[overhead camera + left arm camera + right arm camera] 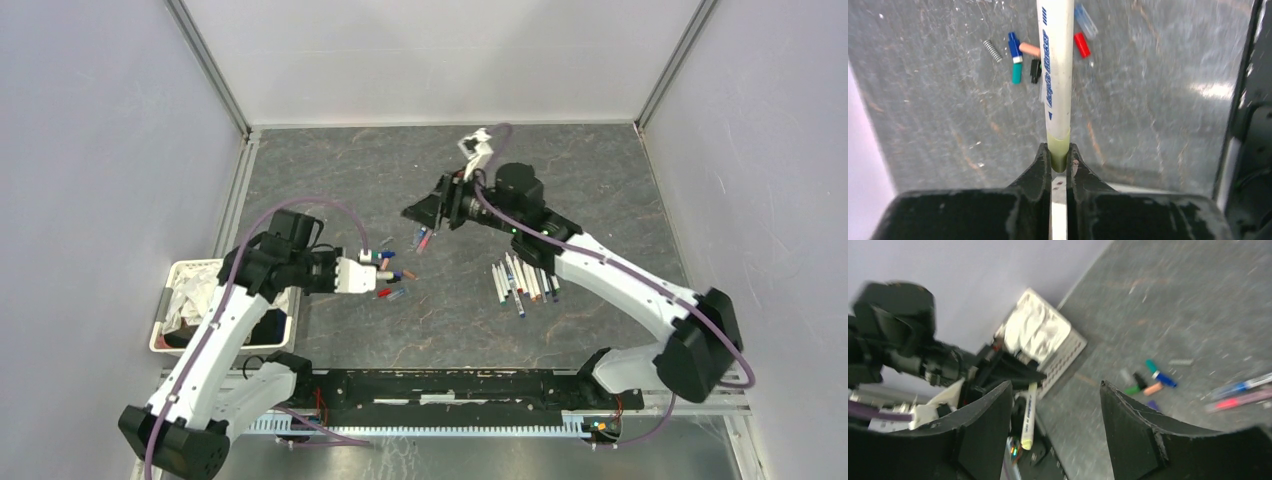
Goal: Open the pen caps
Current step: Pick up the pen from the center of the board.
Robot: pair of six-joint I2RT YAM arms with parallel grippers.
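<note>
My left gripper (pixel 1059 156) is shut on the yellow-green end of a white pen (pixel 1058 65), which points away over the table. In the top view the left gripper (pixel 360 276) hovers beside the loose pen caps (pixel 392 282). Below the pen lie a blue-and-teal cap (pixel 1015 62), a peach one (pixel 1029 48), a black one (pixel 1035 71) and a red one (pixel 1081 45). My right gripper (pixel 1055 386) is open with nothing between its fingers, raised behind the caps (pixel 420 212). Through its jaws I see the held pen (pixel 1029 412) with a yellowish far end.
Several pens (pixel 522 280) lie in a fan right of centre, and two more (pixel 422 238) lie under the right gripper. A white basket (pixel 172 300) sits at the left table edge. A small metal spring (pixel 993 50) rests by the caps.
</note>
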